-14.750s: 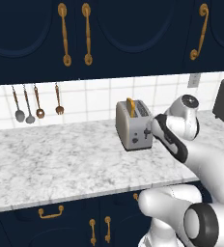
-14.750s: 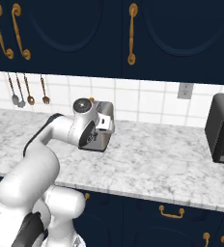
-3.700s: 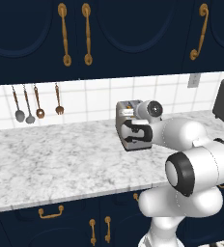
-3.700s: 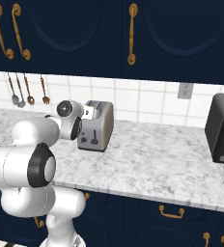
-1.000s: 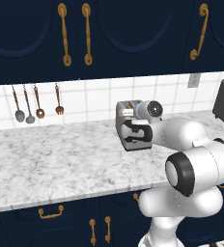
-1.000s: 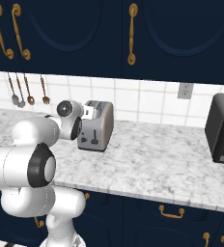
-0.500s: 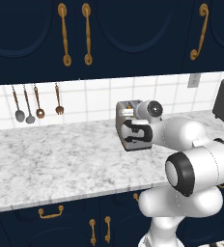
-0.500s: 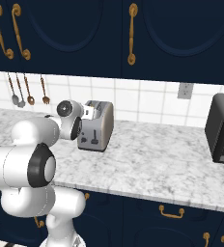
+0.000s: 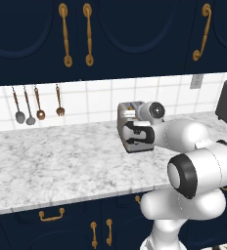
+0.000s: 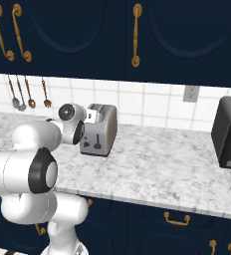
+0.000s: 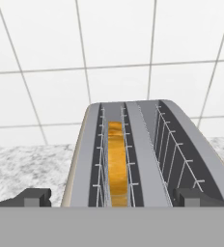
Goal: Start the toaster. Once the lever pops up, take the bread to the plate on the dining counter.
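While the gripper hovers at the front of the toaster, its fingers are spread fully wide and hold nothing. On the marbled bench by the tiled wall, the toaster holds the bread sunk in one slot, between the wire guides. Risks, as judged: reaching in before the lever rises could jam a finger against the wires; a push on the lever could slide the light toaster backward.

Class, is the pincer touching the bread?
Apart. In the hand view the open pincer has its left fingertip beside the toaster and its right one over the empty right slot, while the bread sits down in one slot between them.
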